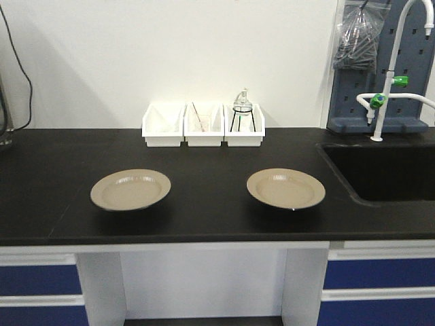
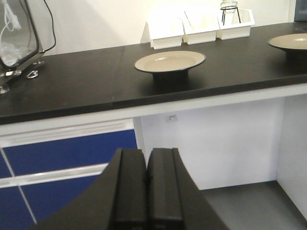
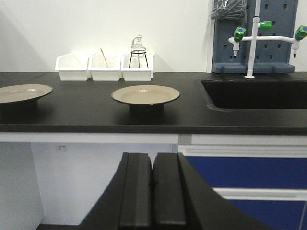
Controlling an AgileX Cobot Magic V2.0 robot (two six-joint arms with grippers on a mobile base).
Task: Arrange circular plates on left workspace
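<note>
Two round beige plates sit apart on the black countertop (image 1: 204, 217). The left plate (image 1: 130, 189) also shows in the left wrist view (image 2: 170, 61). The right plate (image 1: 285, 188) shows in the right wrist view (image 3: 145, 94) and at the left wrist view's right edge (image 2: 290, 42). The left plate shows too at the right wrist view's left edge (image 3: 21, 92). My left gripper (image 2: 146, 155) is shut and empty, higher than the counter's front edge. My right gripper (image 3: 153, 158) is shut and empty, also higher than the counter's front edge. Neither gripper shows in the front view.
Three white bins (image 1: 202, 125) stand at the back wall, one holding a glass flask on a stand (image 1: 242, 112). A recessed black sink (image 1: 387, 170) with a white tap (image 1: 391, 68) lies at the right. Blue cabinets (image 1: 37, 280) are under the counter.
</note>
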